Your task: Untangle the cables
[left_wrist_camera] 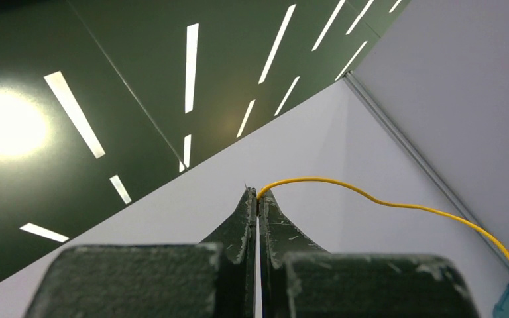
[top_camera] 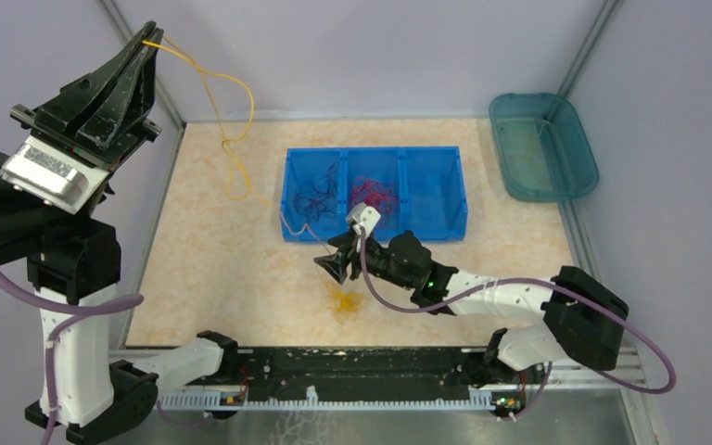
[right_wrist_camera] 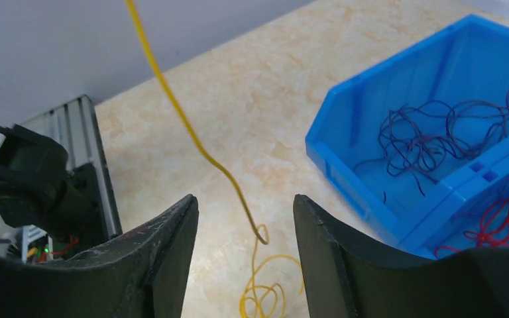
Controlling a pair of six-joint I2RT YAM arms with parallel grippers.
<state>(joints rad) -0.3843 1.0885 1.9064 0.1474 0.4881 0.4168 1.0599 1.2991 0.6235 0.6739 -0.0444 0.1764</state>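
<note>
My left gripper (top_camera: 153,35) is raised high at the back left, shut on the end of a yellow cable (top_camera: 239,97). In the left wrist view its jaws (left_wrist_camera: 258,193) pinch that yellow cable (left_wrist_camera: 384,202) at the very tips. The strand hangs down to a yellow tangle (top_camera: 345,301) on the table. My right gripper (top_camera: 334,269) hovers low over this tangle, open. In the right wrist view the yellow cable (right_wrist_camera: 172,99) drops past the gap of the right gripper (right_wrist_camera: 245,199), touching neither finger. Dark cables (top_camera: 317,190) and red cables (top_camera: 377,193) lie in a blue bin.
The blue bin (top_camera: 371,151) has three compartments; the dark wires are in the left one, the red in the middle one. It is close behind my right gripper. A teal tray (top_camera: 542,144) sits at the back right. Grey walls enclose the table.
</note>
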